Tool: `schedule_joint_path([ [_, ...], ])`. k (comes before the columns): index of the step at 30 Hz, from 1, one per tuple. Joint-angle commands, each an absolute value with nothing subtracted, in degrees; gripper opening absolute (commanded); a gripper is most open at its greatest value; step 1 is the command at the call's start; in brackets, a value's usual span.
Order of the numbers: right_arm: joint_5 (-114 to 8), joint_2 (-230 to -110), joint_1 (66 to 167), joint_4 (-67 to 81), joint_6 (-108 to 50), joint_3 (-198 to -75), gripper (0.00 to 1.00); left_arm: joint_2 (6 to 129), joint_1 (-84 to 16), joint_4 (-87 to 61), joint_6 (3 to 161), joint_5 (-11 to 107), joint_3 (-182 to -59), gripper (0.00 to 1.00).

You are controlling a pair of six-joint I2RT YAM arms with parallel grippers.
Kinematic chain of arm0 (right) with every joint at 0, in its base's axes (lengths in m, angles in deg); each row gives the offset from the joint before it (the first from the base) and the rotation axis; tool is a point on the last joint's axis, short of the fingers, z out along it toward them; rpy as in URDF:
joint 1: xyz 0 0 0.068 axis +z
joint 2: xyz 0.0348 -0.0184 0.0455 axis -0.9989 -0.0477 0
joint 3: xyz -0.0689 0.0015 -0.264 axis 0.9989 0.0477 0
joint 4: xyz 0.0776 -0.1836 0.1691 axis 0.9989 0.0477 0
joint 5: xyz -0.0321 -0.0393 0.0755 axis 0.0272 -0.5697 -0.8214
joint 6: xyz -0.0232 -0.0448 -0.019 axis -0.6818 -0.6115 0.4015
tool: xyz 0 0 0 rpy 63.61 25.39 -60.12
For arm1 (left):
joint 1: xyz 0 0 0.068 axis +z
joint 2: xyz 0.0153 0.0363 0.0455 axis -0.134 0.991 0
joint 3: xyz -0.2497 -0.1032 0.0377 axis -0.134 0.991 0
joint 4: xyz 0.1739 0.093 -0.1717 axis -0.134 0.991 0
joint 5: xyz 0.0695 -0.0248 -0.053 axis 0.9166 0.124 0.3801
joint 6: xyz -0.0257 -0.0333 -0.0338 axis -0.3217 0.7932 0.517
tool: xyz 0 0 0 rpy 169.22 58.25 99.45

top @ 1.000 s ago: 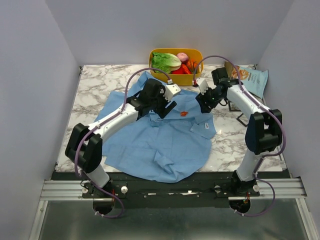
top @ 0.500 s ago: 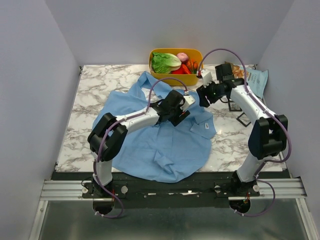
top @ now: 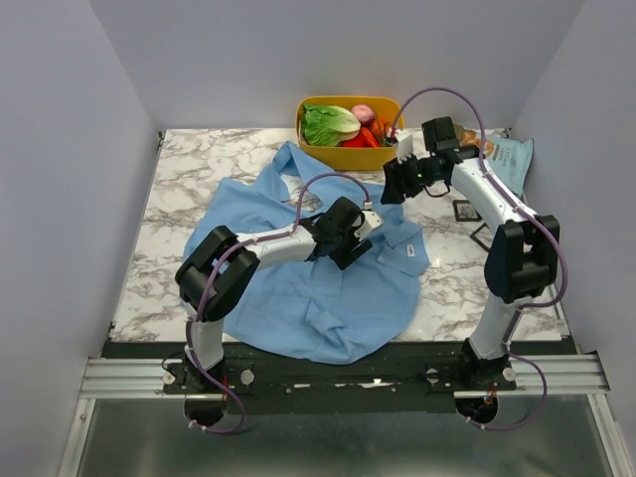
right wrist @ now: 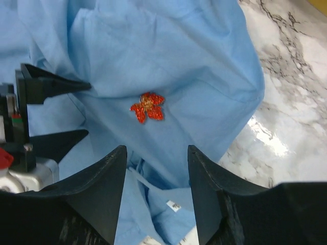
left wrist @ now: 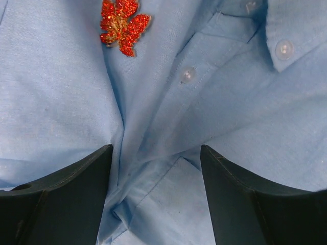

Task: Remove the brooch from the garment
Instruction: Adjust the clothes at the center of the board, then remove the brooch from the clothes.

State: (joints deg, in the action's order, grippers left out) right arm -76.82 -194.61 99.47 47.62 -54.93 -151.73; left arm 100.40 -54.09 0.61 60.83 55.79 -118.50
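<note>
Light-blue button-up shirt (top: 298, 288) lies rumpled, front up, on the marble table (top: 179, 189).
We see the left gripper (left wrist: 156, 153) low over the button placket, jaws spread wide with only cloth between them. A red-orange glitter flower ornament (left wrist: 121, 25) is pinned just beyond its fingertips. The right gripper (right wrist: 156, 150) hangs higher over the same patch, jaws apart and empty, with the ornament framed between its fingers. We can make out the red-orange brooch in both wrist views.
</note>
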Motion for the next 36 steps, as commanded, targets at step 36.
schedule_joint_path([
  [36, -62.7, -213.5, 110.0, 53.0, -46.3, -159.0, 0.74, 84.7, -45.8, -6.5, 63.7, 53.5, -107.8, 0.82],
])
